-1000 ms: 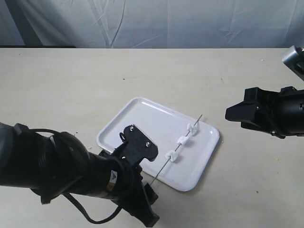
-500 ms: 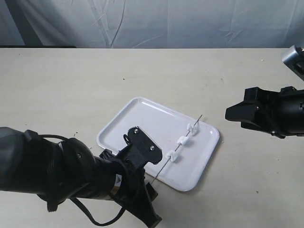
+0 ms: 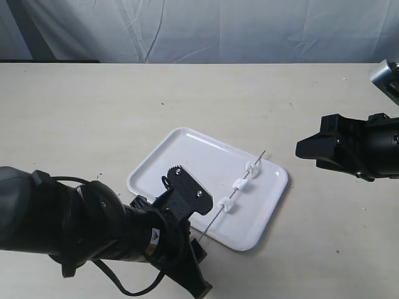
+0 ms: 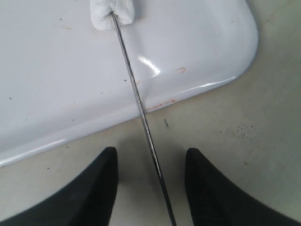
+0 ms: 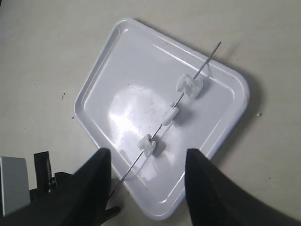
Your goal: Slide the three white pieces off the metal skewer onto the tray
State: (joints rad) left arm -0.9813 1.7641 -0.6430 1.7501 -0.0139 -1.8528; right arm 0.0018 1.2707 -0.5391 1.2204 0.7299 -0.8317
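The white tray (image 3: 187,156) lies on the table. The metal skewer (image 3: 215,219) rests slantwise across its right part, carrying the three white pieces (image 3: 252,169) (image 3: 240,184) (image 3: 225,205). The skewer's near end sticks out past the tray's rim onto the table. My left gripper (image 4: 151,153) is open, low over the table, with that bare end of the skewer (image 4: 138,101) running between its fingers without touching them. One piece (image 4: 113,12) shows ahead of it. My right gripper (image 5: 146,155) is open, held well above and to the right of the tray (image 5: 122,70), empty.
The left arm (image 3: 93,233) fills the table's front left corner. The right arm (image 3: 349,146) hovers at the right edge. A grey cloth backdrop (image 3: 199,31) hangs behind the table's far edge.
The left arm crept slightly toward the skewer's near end a second ago and has since been still. Skewer, pieces and right arm have not moved.
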